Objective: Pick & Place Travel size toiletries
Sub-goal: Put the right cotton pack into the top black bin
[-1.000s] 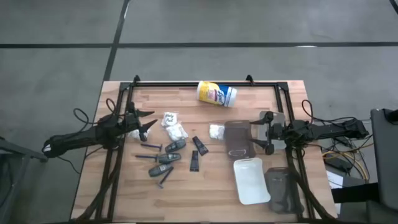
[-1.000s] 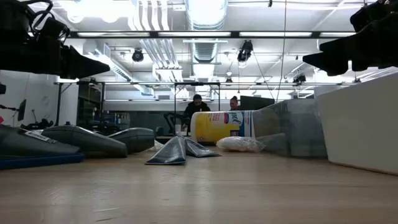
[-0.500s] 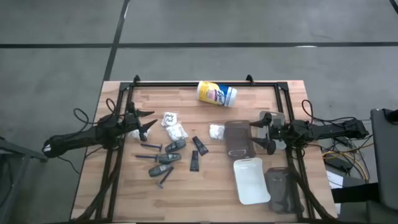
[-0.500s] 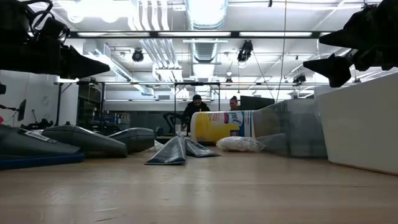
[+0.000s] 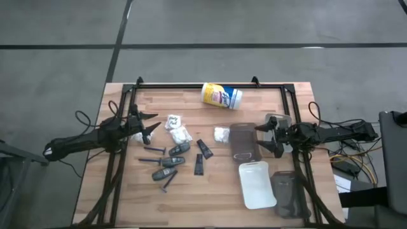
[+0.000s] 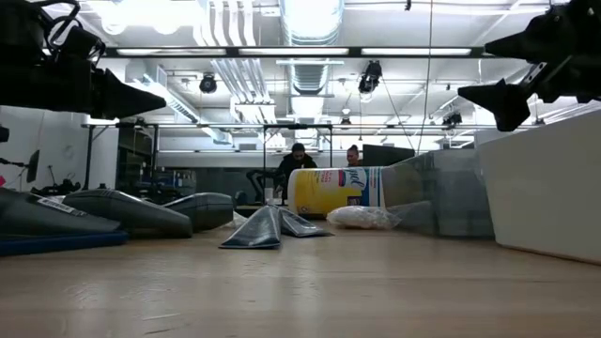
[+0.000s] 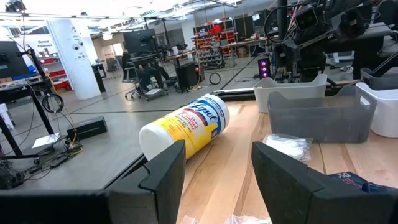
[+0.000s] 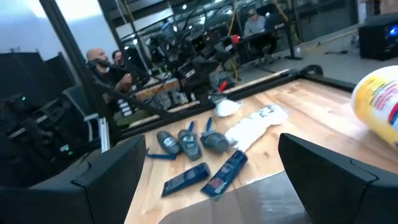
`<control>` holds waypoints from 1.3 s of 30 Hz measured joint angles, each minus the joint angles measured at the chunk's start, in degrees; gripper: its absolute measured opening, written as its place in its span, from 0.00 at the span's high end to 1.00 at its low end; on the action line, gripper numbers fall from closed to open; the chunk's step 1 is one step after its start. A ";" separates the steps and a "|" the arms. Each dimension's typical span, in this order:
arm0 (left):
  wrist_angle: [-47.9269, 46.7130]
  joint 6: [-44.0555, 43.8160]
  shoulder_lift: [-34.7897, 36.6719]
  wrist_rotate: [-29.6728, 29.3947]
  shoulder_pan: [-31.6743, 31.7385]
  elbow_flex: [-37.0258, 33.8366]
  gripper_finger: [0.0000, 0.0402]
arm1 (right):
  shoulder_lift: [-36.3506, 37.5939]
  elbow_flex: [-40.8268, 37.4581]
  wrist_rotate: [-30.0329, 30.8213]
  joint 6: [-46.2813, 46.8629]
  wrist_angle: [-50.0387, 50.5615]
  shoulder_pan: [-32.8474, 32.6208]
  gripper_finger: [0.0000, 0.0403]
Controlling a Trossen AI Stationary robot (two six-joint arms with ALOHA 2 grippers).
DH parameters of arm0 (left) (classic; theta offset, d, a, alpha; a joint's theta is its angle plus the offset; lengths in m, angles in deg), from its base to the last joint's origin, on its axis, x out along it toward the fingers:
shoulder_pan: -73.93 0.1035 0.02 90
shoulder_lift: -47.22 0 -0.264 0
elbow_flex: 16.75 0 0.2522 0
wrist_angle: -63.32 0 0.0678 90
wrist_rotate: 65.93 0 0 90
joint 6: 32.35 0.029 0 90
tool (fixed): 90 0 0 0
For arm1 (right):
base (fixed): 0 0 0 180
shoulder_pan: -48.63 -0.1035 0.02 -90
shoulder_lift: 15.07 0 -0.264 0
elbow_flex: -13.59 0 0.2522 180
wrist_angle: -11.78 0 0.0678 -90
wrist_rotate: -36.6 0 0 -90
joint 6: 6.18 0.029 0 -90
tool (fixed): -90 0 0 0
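Left end effector point(image 5: 149, 124) beside toiletries point(image 5: 176, 150), apart

Toiletries lie loose on wood, center-left of high view: white crinkly packets point(image 5: 180, 134) upper, one more point(image 5: 221, 133) toward center, dark grey tubes point(image 5: 179, 149) and slim black sticks point(image 5: 154, 149) below them, all flat

Bare wood between toiletries point(image 5: 175, 154) and trays point(image 5: 245, 145); canister point(image 5: 221, 96) blocks far edge.
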 joint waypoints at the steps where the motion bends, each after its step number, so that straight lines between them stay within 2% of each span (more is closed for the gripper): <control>1: 0.00 0.00 0.00 0.00 0.00 -0.02 0.53 | -0.57 0.00 -0.04 0.01 0.00 -0.04 0.10; 5: 0.00 0.01 0.00 -0.01 0.00 0.00 0.53 | -4.17 0.00 0.04 -0.24 -2.59 -0.02 0.10; 11: 0.00 0.01 0.00 0.01 0.00 -0.01 0.53 | -13.76 2.87 0.32 0.07 -5.71 -0.02 0.10; 27: 0.00 0.00 0.00 0.00 0.00 -0.01 0.53 | -49.21 29.98 0.64 -3.55 -5.06 -0.02 0.10; 32: 0.00 0.00 0.00 0.00 0.00 -0.01 0.53 | -58.10 37.90 0.64 -4.74 0.34 0.00 0.10; 39: 0.00 0.00 0.00 0.00 0.00 -0.02 0.53 | -68.10 48.95 0.64 -7.82 17.68 0.00 0.10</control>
